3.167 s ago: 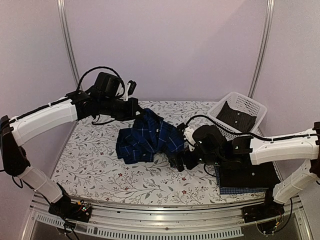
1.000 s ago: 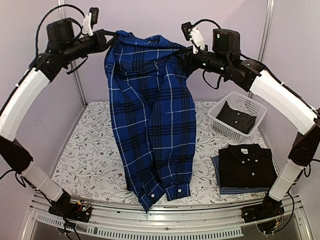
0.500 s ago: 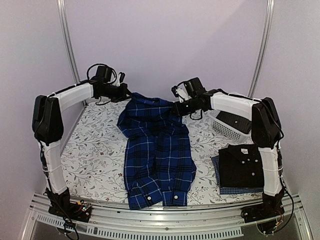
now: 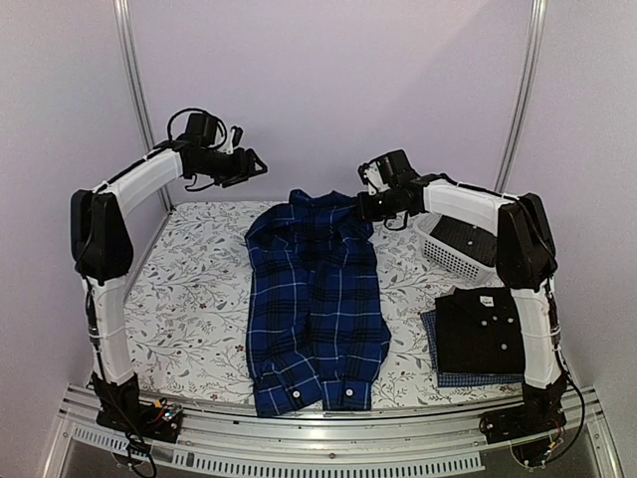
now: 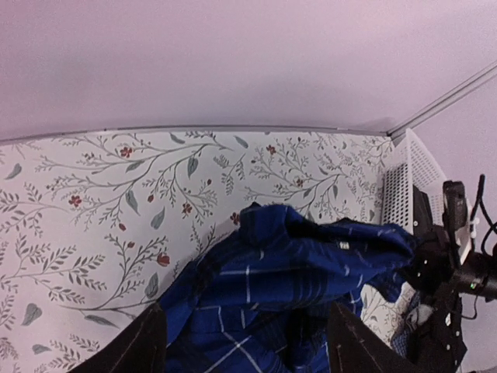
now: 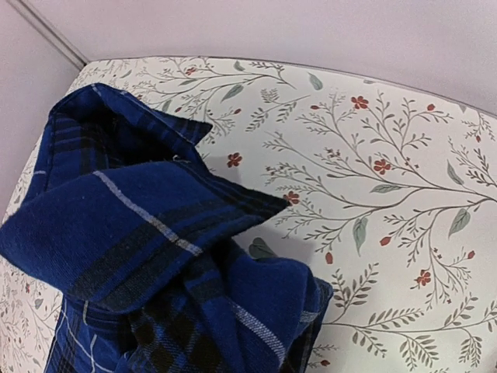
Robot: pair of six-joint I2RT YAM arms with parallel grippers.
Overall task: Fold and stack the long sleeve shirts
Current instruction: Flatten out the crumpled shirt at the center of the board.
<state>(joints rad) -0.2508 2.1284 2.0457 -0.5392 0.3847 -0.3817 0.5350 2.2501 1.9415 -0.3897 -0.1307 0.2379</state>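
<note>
The dark blue plaid shirt (image 4: 317, 299) lies spread lengthwise on the table, cuffs at the near edge, collar end rumpled at the back. My left gripper (image 4: 255, 165) hangs open above and left of the collar; in the left wrist view its fingers (image 5: 146, 343) straddle empty air over the plaid shirt (image 5: 295, 268). My right gripper (image 4: 364, 206) is shut on the shirt's right shoulder. The cloth (image 6: 155, 256) bunches up in the right wrist view and hides the fingers. A folded black shirt (image 4: 493, 334) lies on a fine blue check shirt (image 4: 446, 379) at the front right.
A white lattice basket (image 4: 495, 211) with a dark garment inside stands at the back right, just behind the folded stack; it also shows in the left wrist view as the basket (image 5: 405, 183). The floral tablecloth (image 4: 179, 299) lies bare left of the plaid shirt.
The plaid shirt came down from hanging between both grippers to lying on the table. My left gripper opened, let go of the left shoulder and rose clear; the right still holds.
</note>
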